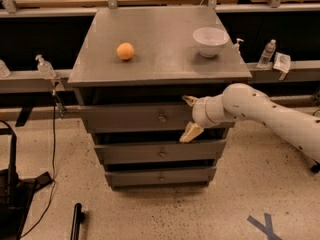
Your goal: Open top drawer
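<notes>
tool (189, 117): fingers spread wide, nothing in them
spot: in front of top drawer (125, 118), just right of its knob (162, 117)

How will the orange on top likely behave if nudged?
The orange looks round and sits loose on the flat cabinet top, so it would probably roll. Small, so likely light. The gripper, open, is at the top drawer front, right of its knob.
</notes>
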`<state>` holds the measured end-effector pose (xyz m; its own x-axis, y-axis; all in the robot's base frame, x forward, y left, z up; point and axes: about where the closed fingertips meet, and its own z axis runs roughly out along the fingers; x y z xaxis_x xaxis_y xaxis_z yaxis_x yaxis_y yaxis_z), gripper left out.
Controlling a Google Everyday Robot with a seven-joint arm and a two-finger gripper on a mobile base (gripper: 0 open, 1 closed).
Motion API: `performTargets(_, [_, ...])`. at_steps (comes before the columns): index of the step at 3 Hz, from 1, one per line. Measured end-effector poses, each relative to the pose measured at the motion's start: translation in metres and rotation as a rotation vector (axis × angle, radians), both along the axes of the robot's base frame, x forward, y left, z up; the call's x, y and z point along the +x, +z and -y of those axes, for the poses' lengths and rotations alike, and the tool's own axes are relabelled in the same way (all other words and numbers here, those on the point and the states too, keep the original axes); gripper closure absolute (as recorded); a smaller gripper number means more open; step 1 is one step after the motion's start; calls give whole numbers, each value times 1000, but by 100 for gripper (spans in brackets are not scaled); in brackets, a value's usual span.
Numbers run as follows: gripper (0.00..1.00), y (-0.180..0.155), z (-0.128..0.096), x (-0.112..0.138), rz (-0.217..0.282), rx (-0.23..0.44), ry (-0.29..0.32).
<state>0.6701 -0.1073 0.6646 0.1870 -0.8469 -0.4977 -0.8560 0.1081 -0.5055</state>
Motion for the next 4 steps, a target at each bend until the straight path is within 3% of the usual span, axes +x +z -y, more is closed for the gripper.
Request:
performTargets(2, [62,11,-22,2,10,-23,80])
performTargets(3, [72,31,-27,-17,22,5,135])
performTargets(4, [62,43,-27,-44,11,31,192])
